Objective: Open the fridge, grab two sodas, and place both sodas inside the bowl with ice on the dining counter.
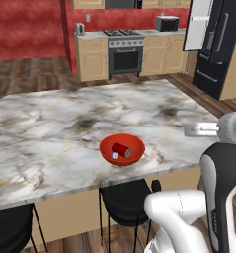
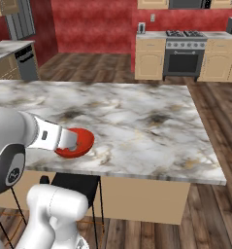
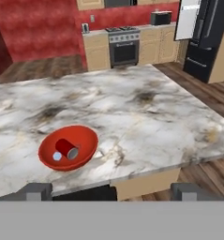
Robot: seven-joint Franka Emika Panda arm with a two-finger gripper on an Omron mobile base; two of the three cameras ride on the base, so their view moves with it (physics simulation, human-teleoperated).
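Soda number one, the red can, is lying on its side inside the red bowl, its silvery end facing toward the near edge of the counter; in the hand view the can is sitting about at the bowl's centre. What looks like a small pale ice cube is resting just beside it. Judging by its look, the can is light, rigid and smooth, so it is likely rolling easily and slipping if pinched on its curved ends; the safest hold would be across the middle of its round body. The bowl is standing on the dining counter, near the front edge, above the black stools. The second soda is not lying in the bowl, so half the task appears to be remaining. The gripper is hanging back from the counter's edge, jaws spread wide and carrying nothing. Far behind, the fridge is standing with one door swung open.
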